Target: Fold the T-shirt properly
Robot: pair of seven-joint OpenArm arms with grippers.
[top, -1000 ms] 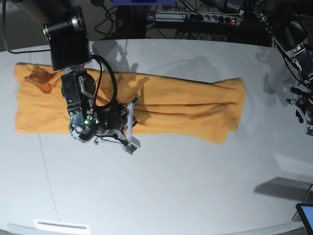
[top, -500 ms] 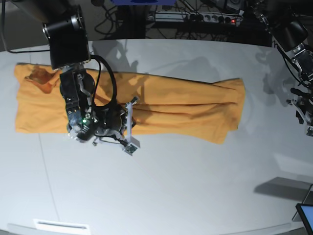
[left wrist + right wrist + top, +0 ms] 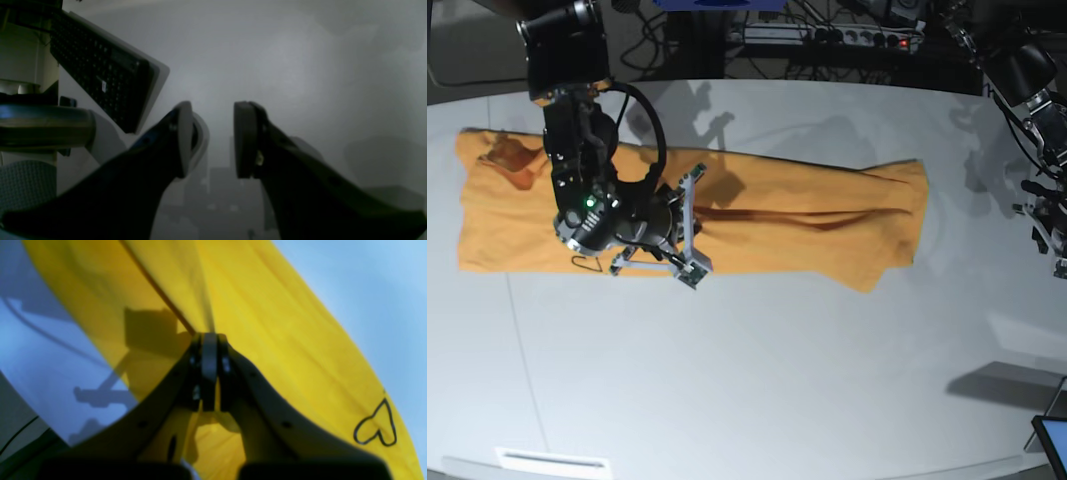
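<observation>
A pale grey table fills the base view, backed by dark cabling and a power strip. The T-shirt is laid lengthwise across the table's far half. The right gripper is clenched on a raised fold of the T-shirt; a heart outline is seen nearby. The left gripper is held off-cloth, jaws apart, grasping nothing, beside a keyboard.

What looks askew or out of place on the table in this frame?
The T-shirt lies as a long band with uneven edges: its end toward the left arm's side bunches into overlapping creases and a drooping corner. The right gripper is shut on a fold in the middle of the cloth. Nothing looks damaged or spilled.
</observation>
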